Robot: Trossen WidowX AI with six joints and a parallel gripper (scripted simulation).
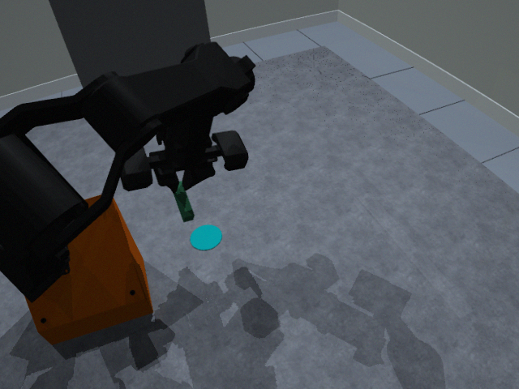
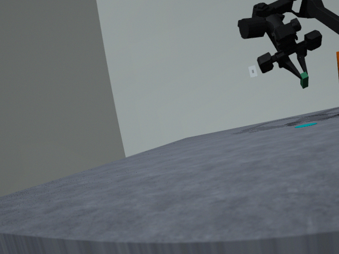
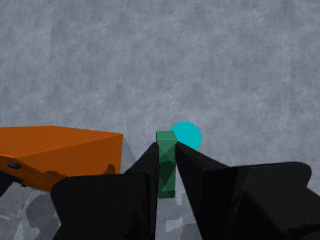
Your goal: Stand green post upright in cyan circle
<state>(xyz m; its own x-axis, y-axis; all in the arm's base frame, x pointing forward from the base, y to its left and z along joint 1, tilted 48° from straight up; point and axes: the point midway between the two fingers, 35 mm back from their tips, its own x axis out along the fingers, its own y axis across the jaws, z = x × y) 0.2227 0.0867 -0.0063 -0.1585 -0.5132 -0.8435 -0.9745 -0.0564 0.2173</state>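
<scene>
Green shows between the fingertips of the pincer (image 1: 180, 188) (image 2: 303, 75) (image 3: 166, 149): its fingers are nearly together, closed on the post (image 1: 184, 206) (image 2: 304, 81) (image 3: 166, 170), which hangs in the air, clear of the grey surface (image 1: 335, 188) (image 2: 191, 186) (image 3: 225, 60). From the fingertips the post reaches towards five o'clock in the top view, that way its free end points, and its long axis runs eleven to five. The wrist view lays that axis twelve to six; the exterior view shows it foreshortened, reaching down towards six. It looks tilted rather than plumb, though the exact lean I cannot tell.

Farther out, the cyan circle (image 1: 206, 237) (image 2: 305, 125) (image 3: 189, 135) lies at five o'clock from the pincer in the top view, near one o'clock in the wrist view, partly hidden by the post's end. The orange base block (image 1: 105, 259) (image 3: 75, 145) sits beyond, at seven and nine o'clock respectively. The only arm (image 1: 180, 83) (image 2: 324, 16) should, I judge, centre the post over the circle, bring it upright, then lower.
</scene>
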